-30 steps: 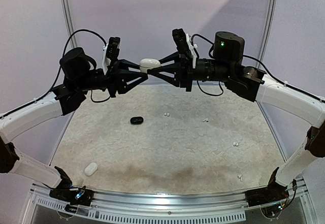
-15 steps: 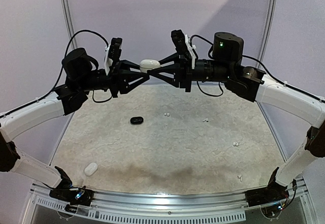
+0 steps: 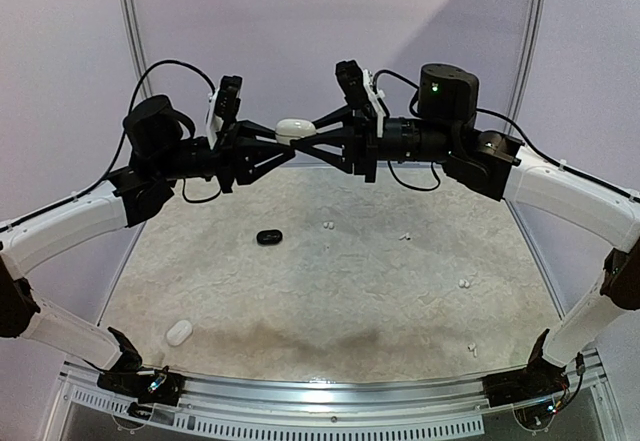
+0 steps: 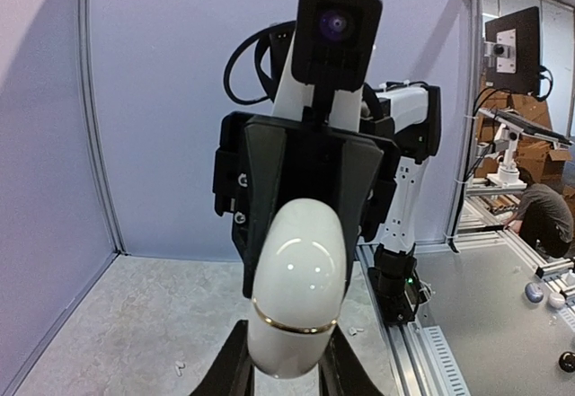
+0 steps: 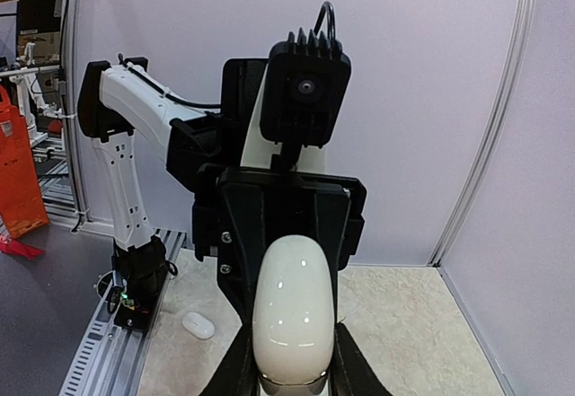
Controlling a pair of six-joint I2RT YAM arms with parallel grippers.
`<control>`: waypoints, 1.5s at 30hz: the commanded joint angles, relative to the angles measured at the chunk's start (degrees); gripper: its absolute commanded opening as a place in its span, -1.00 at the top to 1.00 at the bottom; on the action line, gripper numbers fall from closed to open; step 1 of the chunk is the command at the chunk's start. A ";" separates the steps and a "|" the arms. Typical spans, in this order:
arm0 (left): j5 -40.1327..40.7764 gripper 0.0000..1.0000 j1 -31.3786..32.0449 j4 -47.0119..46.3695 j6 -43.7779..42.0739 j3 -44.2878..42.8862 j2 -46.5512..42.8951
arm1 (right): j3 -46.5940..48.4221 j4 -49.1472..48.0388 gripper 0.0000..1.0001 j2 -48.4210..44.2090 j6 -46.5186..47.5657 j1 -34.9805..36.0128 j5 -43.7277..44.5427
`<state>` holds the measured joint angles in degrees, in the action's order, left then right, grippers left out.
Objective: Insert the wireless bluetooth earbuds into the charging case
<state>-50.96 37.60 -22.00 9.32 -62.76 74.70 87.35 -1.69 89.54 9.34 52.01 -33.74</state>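
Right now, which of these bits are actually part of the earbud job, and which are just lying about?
Job: raised white case, gripped from both ends; small white earbuds scattered on the table.
Lying about, apparently: black case; spare white case at front left.

**What I can't make out**

From above, the earbuds [image 3: 327,225] at mid-frame are white specks, too small to tell their shape. The bottom edge of each wrist view crops my left gripper [image 4: 286,347] and right gripper [image 5: 289,360]. The white case [image 4: 296,288] hides the opposite fingertips.
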 commanded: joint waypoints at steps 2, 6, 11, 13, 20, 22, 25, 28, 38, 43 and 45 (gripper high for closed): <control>1.10 1.00 1.42 1.29 -2.70 0.80 -1.00 | 0.85 5.97 0.35 3.01 -0.98 0.14 6.71; 2.41 1.00 1.42 5.94 -8.83 1.04 -1.67 | 1.32 6.57 -0.11 2.15 -1.23 0.11 8.46; 4.50 1.00 1.50 11.38 -17.65 1.06 -1.92 | 4.02 9.56 -0.21 2.93 -0.12 0.18 8.83; 6.19 1.00 1.51 13.09 -20.43 1.08 -1.97 | 4.90 10.21 -0.23 3.42 0.18 0.11 7.47; 8.09 1.00 1.51 16.68 -27.08 1.14 -2.35 | 6.67 11.61 -0.30 4.48 0.05 0.16 9.95; 8.49 1.00 1.59 17.59 -29.39 1.37 -2.48 | 7.70 12.55 -0.29 5.12 0.14 0.16 10.76; 8.42 1.00 1.56 19.24 -33.50 1.63 -2.77 | 8.96 14.31 -0.26 5.70 0.22 0.18 11.98; 8.52 1.00 1.58 21.19 -37.36 2.04 -2.95 | 9.33 15.13 -0.25 6.17 0.03 0.04 11.69; 9.10 1.00 1.51 25.63 -43.38 2.82 -2.80 | 9.33 15.61 -0.23 6.26 -1.11 -0.65 10.12; 8.53 1.00 1.51 23.78 -41.11 3.30 -2.98 | 9.25 17.17 -0.22 6.78 -0.77 -0.82 10.28; 7.66 1.00 1.46 21.89 -37.72 3.70 -3.06 | 9.27 17.74 -0.22 7.09 -0.76 -0.96 10.42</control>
<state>-41.12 38.15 1.76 -31.83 -60.23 72.62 95.31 14.28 94.98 9.06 51.70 -24.43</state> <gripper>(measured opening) 0.228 0.612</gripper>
